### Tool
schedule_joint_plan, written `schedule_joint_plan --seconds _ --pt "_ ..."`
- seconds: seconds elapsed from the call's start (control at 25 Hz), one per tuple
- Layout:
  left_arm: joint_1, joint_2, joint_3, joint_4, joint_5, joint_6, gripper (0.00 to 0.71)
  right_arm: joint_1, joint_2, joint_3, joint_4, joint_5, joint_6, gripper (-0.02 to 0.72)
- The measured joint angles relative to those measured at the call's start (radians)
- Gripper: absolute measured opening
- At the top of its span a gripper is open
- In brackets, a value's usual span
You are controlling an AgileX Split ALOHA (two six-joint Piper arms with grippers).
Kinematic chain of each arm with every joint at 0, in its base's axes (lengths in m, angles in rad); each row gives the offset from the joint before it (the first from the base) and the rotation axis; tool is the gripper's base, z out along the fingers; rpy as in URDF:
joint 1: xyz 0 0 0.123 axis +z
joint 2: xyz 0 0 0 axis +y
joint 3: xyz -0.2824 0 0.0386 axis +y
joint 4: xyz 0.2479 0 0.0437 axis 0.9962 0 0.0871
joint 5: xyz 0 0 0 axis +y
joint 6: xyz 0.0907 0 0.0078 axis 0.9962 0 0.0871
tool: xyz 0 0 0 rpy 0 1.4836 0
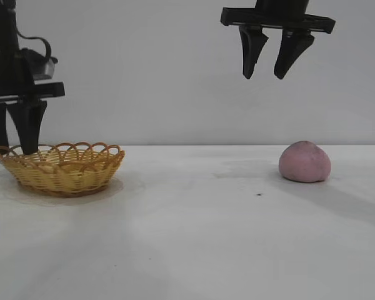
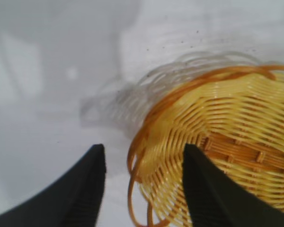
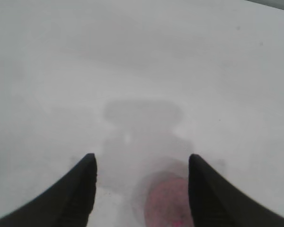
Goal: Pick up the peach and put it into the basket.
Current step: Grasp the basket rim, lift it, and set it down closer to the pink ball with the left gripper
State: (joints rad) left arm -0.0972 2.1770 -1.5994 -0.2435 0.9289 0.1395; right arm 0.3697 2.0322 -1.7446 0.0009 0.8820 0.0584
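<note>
Hovering right hand (image 1: 269, 74) above peach (image 1: 304, 162)

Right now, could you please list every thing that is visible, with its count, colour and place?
peach: one, dusty pink, on the table at the right, untouched.
basket: one, yellow-tan wicker with orange-brown loop rim, on the table at the left, nothing seen inside.
table: one, white, under both things.
left claw: one, black, open, low at the basket's far left rim.
right claw: one, black, open, high above the table, slightly left of the peach.
</note>
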Motion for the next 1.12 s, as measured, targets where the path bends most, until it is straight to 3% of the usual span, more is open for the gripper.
schedule_joint_plan --seconds 0.04,0.08,0.2,0.36,0.48,0.56,0.72,0.8,0.84,1.0,1.12 --pt "0.0 -0.005 0.0 -0.042 -0.01 0.002 0.067 0.0 0.0 0.0 0.0 0.0 0.0 0.403" --pt "0.0 -0.015 0.004 -0.083 -0.022 0.008 0.0 0.0 0.0 0.0 0.0 0.0 0.0 0.403" --pt "0.0 -0.067 0.078 -0.294 -0.089 0.068 0.0 0.0 0.0 0.0 0.0 0.0 0.0 0.403" --pt "-0.007 -0.204 0.352 -0.624 -0.277 0.17 0.0 0.0 0.0 0.0 0.0 0.002 0.002 0.403" --pt "-0.057 -0.302 0.551 -0.887 -0.414 0.311 0.0 0.0 0.001 0.0 0.0 0.002 0.002 0.403" --pt "-0.102 -0.325 0.63 -0.978 -0.469 0.366 0.0 0.0 0.002 0.0 0.006 0.0 0.002 0.403" --pt "-0.153 -0.319 0.692 -1.026 -0.519 0.394 0.0 0.0 0.004 0.0 0.006 -0.001 0.002 0.403" --pt "-0.16 -0.313 0.694 -1.034 -0.524 0.394 0.0 0.0 0.004 0.0 0.006 -0.001 0.002 0.403" --pt "-0.162 -0.307 0.694 -1.04 -0.53 0.394 0.067 0.0 0.004 0.0 0.008 -0.001 0.002 0.403" --pt "-0.162 -0.282 0.696 -1.048 -0.539 0.394 0.067 0.0 0.004 0.0 0.008 -0.001 0.002 0.403" --pt "-0.162 -0.275 0.696 -1.048 -0.539 0.397 0.19 0.0 0.004 0.0 0.008 -0.001 0.002 0.403"
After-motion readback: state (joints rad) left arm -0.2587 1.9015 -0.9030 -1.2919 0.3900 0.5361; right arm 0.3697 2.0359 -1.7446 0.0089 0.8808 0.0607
